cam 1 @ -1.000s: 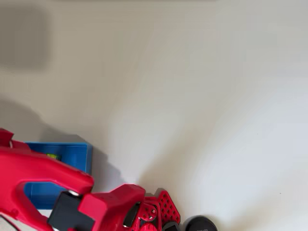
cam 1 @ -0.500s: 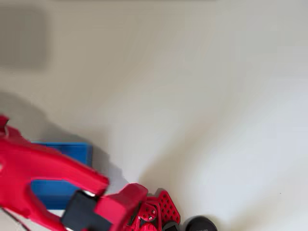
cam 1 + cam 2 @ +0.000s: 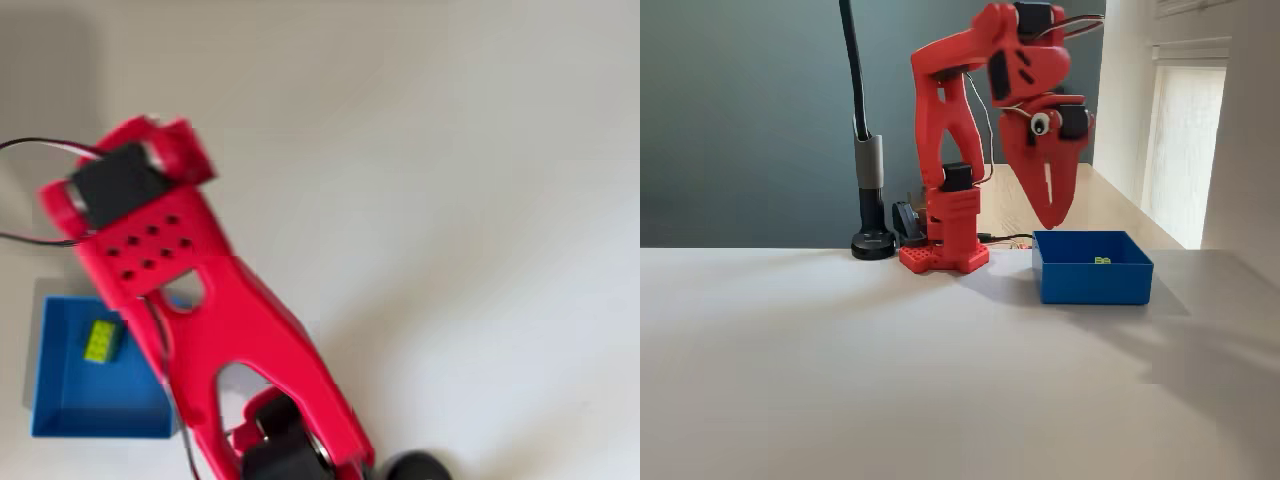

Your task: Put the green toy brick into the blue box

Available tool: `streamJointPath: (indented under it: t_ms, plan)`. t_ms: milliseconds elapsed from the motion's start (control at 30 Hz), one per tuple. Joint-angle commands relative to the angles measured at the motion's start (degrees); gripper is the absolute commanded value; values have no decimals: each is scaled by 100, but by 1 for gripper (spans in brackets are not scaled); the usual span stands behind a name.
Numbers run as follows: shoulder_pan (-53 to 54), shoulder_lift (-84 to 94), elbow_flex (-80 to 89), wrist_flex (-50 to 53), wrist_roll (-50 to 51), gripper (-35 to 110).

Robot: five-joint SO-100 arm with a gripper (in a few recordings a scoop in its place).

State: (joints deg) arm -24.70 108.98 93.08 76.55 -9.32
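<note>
The pincer hangs point-down above the near-left corner of the blue box in the fixed view. Its two fingers come together to a single tip with only a thin slit showing between them above it, and nothing is held there; it is closed and empty. The tip is clear of the box rim, with open air between them.

The green toy brick lies inside the blue box, on the flat bottom near the upper part of the tray as the overhead view shows it, studs up and a little askew. In the fixed view only a small green patch of the brick peeks over the front wall. By the look of it the task's goal is met, and what remains is for the arm to get away cleanly.

The risks from here are small but real. The red arm leans over the box's right edge in the overhead view, so a low swing home could catch the wall and shove the light tray across the table, or tip it enough to spill the brick. A drop of the tip before it clears the rim would do the same. Loose wires trail from the wrist and could snag on a fast turn. The black post stands just beside the arm's base, close enough to be struck if the arm swings that way.
</note>
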Motion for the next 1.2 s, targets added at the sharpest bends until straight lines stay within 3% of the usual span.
streamJointPath:
  t_ms: [0, 533, 833, 1167]
  plan:
    - [615, 1072, 782, -387, 44, 0]
    - [1617, 4597, 5774, -2654, 176, 0]
    - [1696, 6609, 7515, -2812, 97, 0]
    - [1890, 7576, 8367, -2821, 53, 0]
